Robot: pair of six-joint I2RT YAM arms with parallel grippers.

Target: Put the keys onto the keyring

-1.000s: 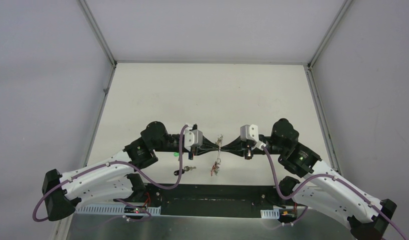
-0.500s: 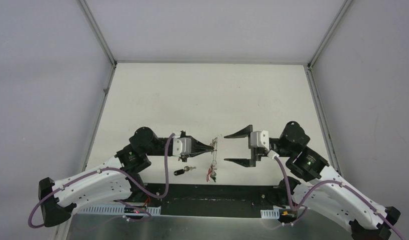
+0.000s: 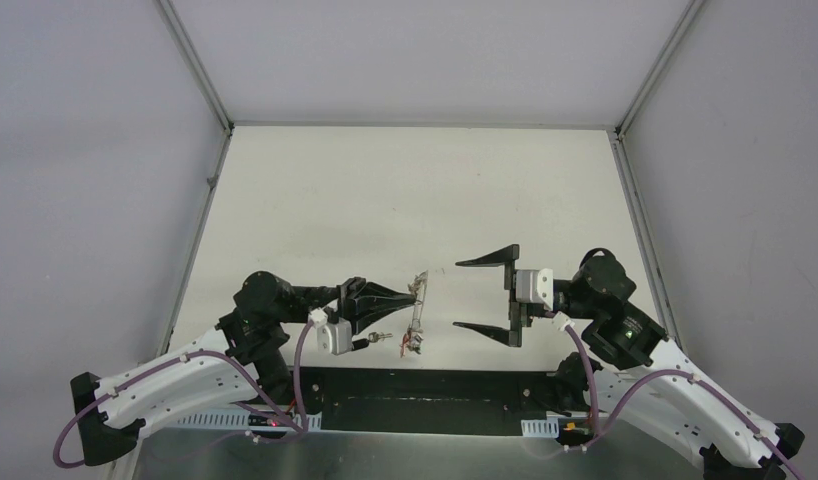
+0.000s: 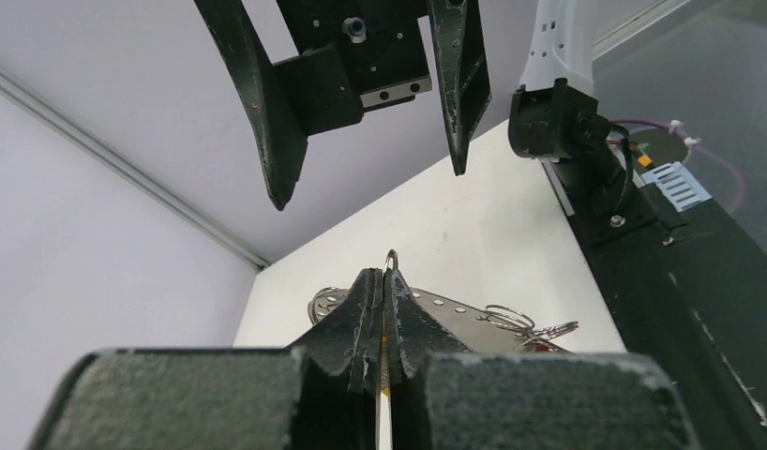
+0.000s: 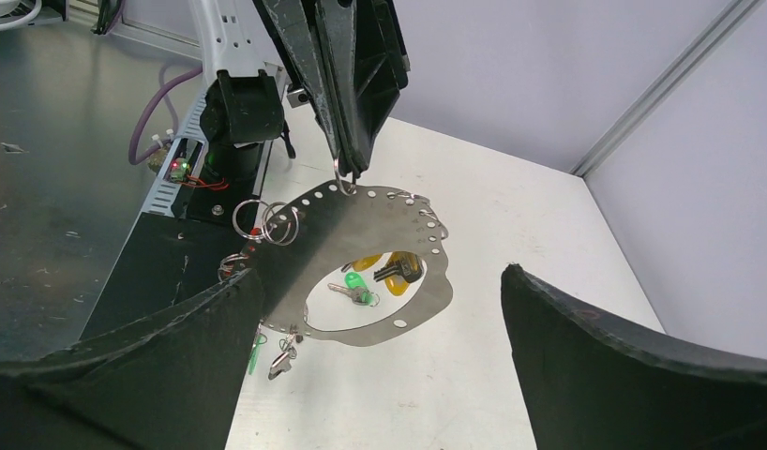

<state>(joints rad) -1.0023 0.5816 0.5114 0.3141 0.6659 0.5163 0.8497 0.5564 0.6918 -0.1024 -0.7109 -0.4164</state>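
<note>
The keyring (image 5: 413, 314) is a flat grey metal ring with small holes round its rim. It hangs upright over the table, edge-on in the top view (image 3: 417, 312). My left gripper (image 3: 413, 291) (image 4: 384, 277) is shut on a small wire loop at the keyring's top edge. A green-capped key (image 5: 353, 284) and a black-capped key (image 5: 401, 268) lie on the table behind the keyring, showing through its hole. Only the black-capped key (image 3: 375, 340) shows from above, beside my left wrist. My right gripper (image 3: 482, 295) (image 5: 375, 281) stands wide open to the right of the keyring, touching nothing.
Small split rings (image 5: 265, 221) and a few small keys (image 5: 282, 357) dangle from the keyring's lower rim. The black base plate (image 3: 435, 400) runs along the near edge under both arms. White walls and metal rails (image 3: 640, 225) enclose the table.
My right gripper has let go of the keyring, opened wide and drawn back to the right. My left arm has pulled the keyring slightly left and nearer, wrist turned.
</note>
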